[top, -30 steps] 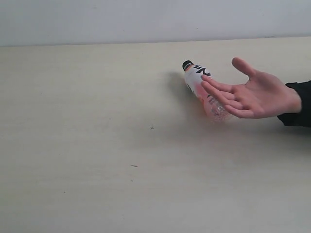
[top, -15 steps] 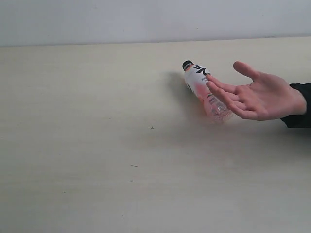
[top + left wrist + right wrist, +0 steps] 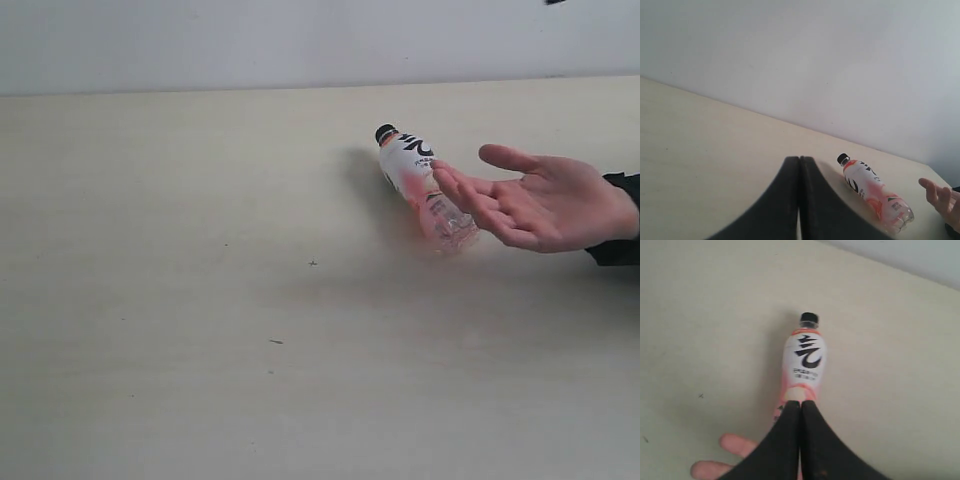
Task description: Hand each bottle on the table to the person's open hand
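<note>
**One bottle down, palm open**

Pink-tinted bottle (image 3: 412,168) lies on its side on the table (image 3: 180,300), toward 2 o'clock of the tabletop, black cap aimed at 11 o'clock. Person's open hand (image 3: 555,205) sits at the bottle's 3 o'clock, palm up, fingertips by its base; contact unclear. Left gripper (image 3: 800,161) and right gripper (image 3: 800,405): jaws pressed together, empty.

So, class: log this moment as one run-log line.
bottle: lying on table | hand: open beside bottle | left gripper: shut | right gripper: shut
</note>
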### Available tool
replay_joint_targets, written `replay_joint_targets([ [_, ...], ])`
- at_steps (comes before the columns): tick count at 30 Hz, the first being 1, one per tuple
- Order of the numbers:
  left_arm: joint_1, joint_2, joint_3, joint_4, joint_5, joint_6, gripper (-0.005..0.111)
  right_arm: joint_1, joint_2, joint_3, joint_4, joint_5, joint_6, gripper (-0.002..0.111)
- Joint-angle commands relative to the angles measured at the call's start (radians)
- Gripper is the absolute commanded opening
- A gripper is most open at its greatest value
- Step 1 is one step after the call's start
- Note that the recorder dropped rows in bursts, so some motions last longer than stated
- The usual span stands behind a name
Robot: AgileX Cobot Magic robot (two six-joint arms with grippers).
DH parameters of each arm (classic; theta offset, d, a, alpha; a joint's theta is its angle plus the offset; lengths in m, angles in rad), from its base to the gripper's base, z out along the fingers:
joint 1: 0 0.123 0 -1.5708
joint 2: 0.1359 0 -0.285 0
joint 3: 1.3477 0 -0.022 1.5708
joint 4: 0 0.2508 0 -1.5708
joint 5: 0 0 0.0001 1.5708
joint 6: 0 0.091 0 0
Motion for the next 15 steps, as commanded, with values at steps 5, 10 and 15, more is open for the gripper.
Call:
replay_joint_targets([
  [5,0.003,-0.007,0.003,0.003,-0.010,0.005,0.000,0.183,0.281,-0.193,-0.123,0.020,0.112,0.039],
  [10,0.003,-0.007,0.003,0.003,-0.010,0.005,0.000,0.197,0.428,-0.314,-0.219,0.037,0.223,0.065],
  [15,0.003,-0.007,0.003,0.003,-0.010,0.005,0.000,0.197,0.553,-0.409,-0.300,0.110,0.252,0.071],
])
